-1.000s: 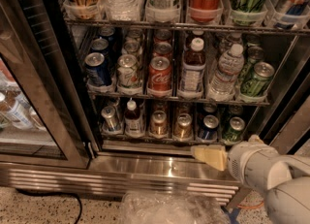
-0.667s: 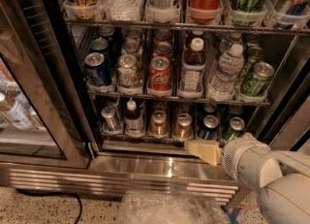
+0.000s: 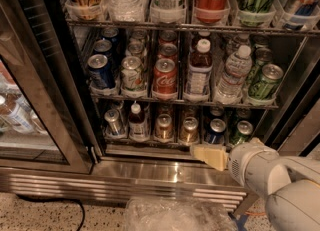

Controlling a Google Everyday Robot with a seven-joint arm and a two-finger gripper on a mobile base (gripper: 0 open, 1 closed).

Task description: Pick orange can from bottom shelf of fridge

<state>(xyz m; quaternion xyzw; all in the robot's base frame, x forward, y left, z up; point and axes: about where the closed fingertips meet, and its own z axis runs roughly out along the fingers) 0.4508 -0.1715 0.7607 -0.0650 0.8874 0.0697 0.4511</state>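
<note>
The fridge (image 3: 150, 171) stands open, its steel sill in front of me. Its bottom shelf (image 3: 150, 141) holds a row of short cans. The orange can (image 3: 189, 131), coppery with a silver top, stands near the middle of the row, with a similar coppery can (image 3: 163, 127) just to its left. My gripper (image 3: 209, 156) comes in from the lower right on a white arm. It hovers over the sill, just below and slightly right of the orange can, apart from it and holding nothing.
On the bottom shelf also stand a silver can (image 3: 114, 122), a small bottle (image 3: 136, 121), a dark blue can (image 3: 216, 130) and a green can (image 3: 242, 132). The glass door (image 3: 45, 100) is closed at the left. A crumpled plastic bag (image 3: 175, 216) and a black cable (image 3: 50, 203) lie on the floor.
My gripper has moved left along the sill, closer to the orange can. The cans and bottles have not moved.
</note>
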